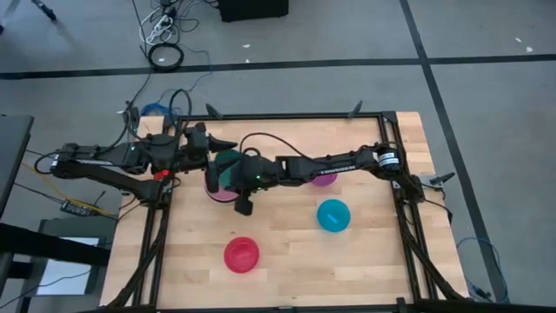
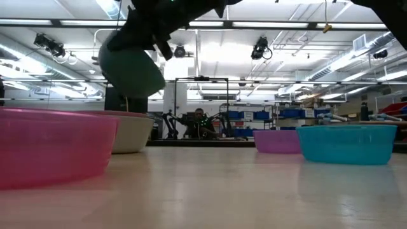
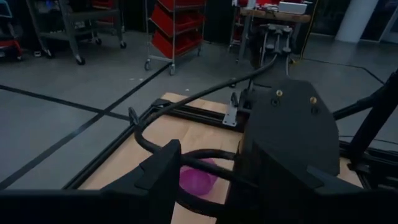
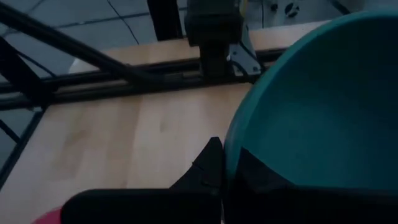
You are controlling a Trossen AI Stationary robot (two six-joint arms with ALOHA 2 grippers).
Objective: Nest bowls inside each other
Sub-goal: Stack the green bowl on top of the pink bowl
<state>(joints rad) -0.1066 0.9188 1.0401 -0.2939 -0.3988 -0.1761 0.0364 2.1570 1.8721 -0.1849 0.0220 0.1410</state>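
While clamped on teal bowl (image 4: pixel 323 106) above pink bowl (image 1: pixel 222 193), right gripper (image 1: pixel 231 170) crowds left gripper (image 1: pixel 201 143), jaws parted, empty.

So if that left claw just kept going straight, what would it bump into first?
Probably the right arm, the dark block looming close ahead of the left gripper. How near it really is, the pictures do not settle.
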